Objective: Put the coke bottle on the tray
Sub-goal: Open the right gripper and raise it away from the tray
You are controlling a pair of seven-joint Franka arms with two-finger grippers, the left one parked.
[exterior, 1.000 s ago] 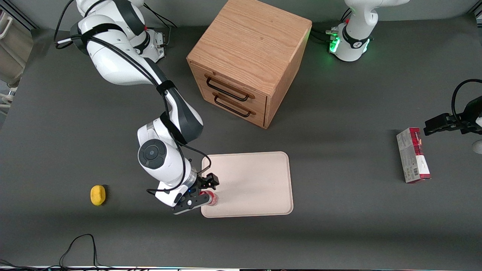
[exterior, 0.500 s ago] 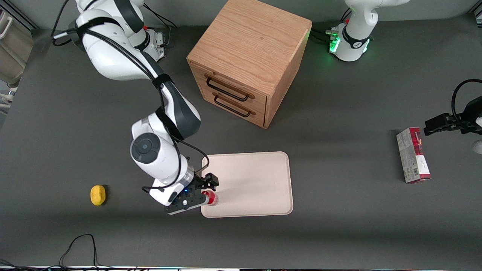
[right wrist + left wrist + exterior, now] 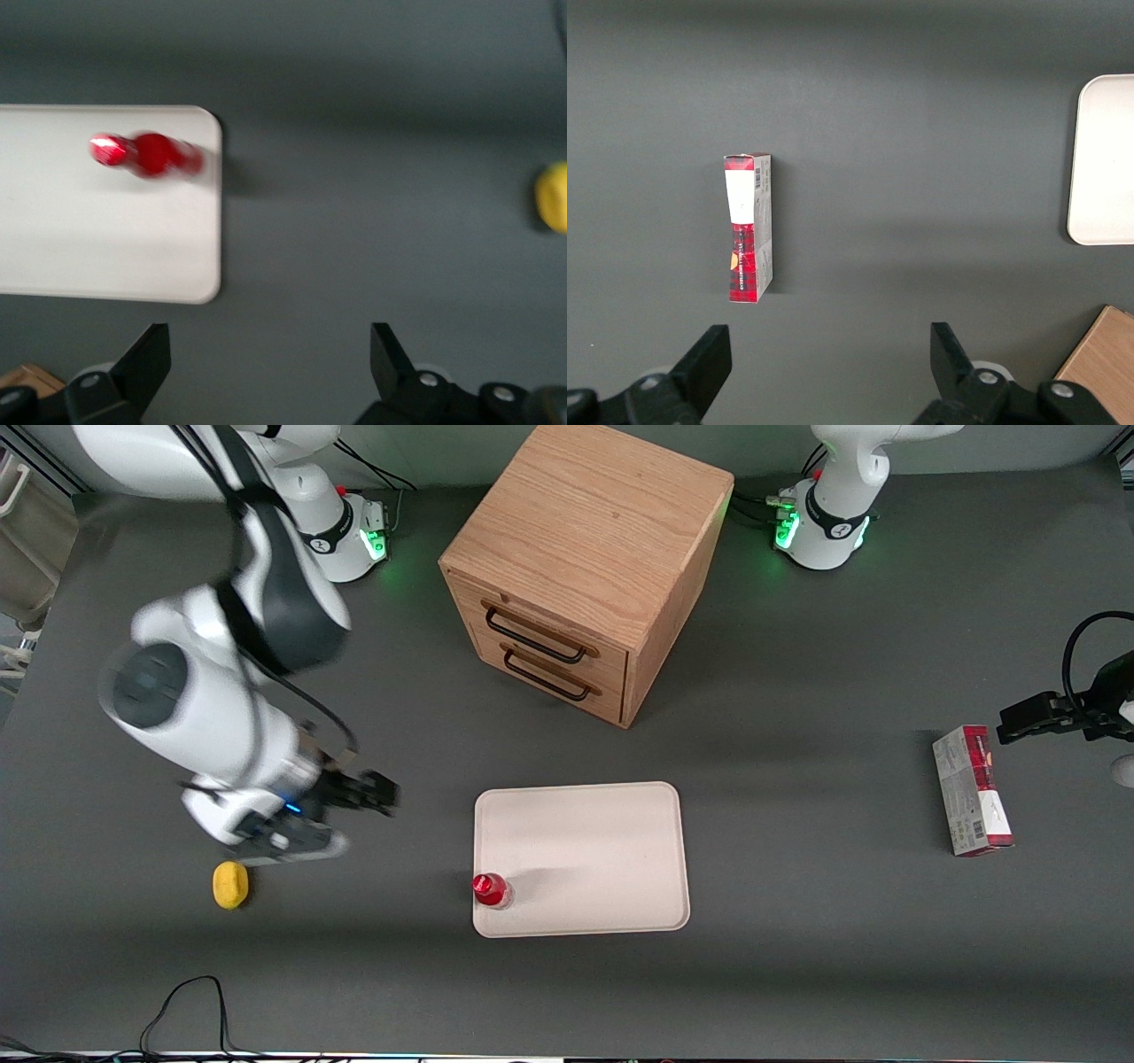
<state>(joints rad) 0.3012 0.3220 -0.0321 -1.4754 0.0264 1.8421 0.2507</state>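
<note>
coke bottle (image 3: 490, 889) upright on tray (image 3: 602, 850) side nearest the working arm, released since 0.5 s ago | gripper (image 3: 359, 815) withdrawn, raised, jaws apart, empty | counts: 1 bottle, 1 tray, 1 carton (image 3: 972, 790), 1 yellow object (image 3: 230, 885), 1 two-drawer cabinet (image 3: 585, 567)

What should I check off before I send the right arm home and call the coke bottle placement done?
1. Coke bottle stands upright on the tray: ok.
2. Bottle sits well inside the rim: not ok, it is at the tray's side nearest the working arm, close to the edge.
3. Claw is apart from the bottle, above bare table toward the working arm's end: ok.
4. Claw is open and holds nothing, as the right wrist view shows: ok.
5. Yellow object lies on the table close beneath the arm's wrist; whether the path home clears it: cannot tell.
</note>
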